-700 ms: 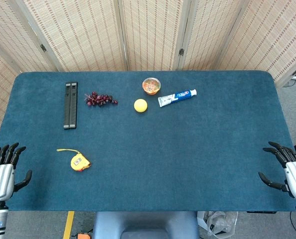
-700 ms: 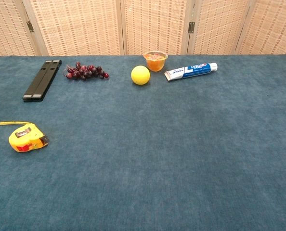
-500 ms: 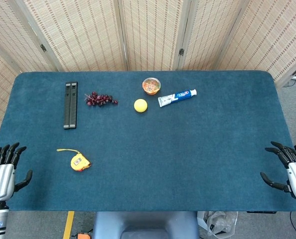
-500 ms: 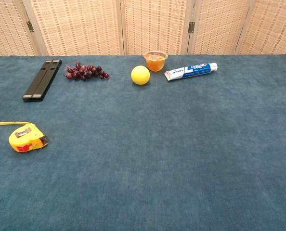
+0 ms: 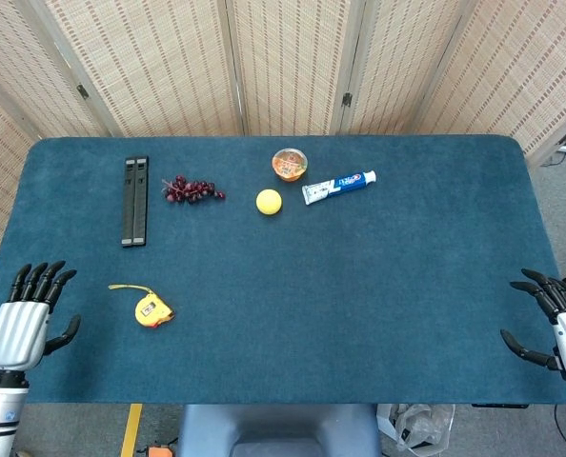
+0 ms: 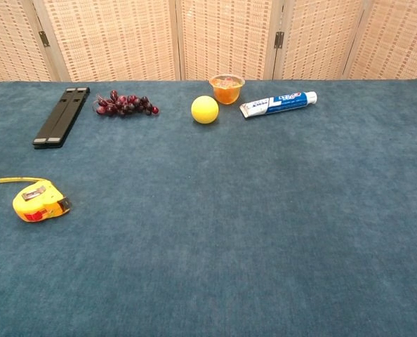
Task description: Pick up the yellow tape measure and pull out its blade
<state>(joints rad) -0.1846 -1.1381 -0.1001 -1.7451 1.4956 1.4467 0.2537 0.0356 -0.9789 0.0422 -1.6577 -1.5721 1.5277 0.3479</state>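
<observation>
Left hand (image 5: 24,322) moved inward over counter (image 5: 359,286) left edge, fingers spread, empty; right hand (image 5: 561,324) barely moved, likewise spread and empty. Blue felt, wicker screens (image 5: 169,67) behind; 1 yellow tape measure (image 5: 152,310).

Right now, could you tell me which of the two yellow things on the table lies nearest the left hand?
The yellow tape measure, near the table's front left, just beside the open left hand. The round yellow ball sits far back by the orange cup.

We see our left hand (image 5: 21,324) at the near left corner, fingers straight and spread, thumb out to the side, holding nothing. Our right hand (image 5: 561,324) sits at the near right edge, likewise spread and empty.
</observation>
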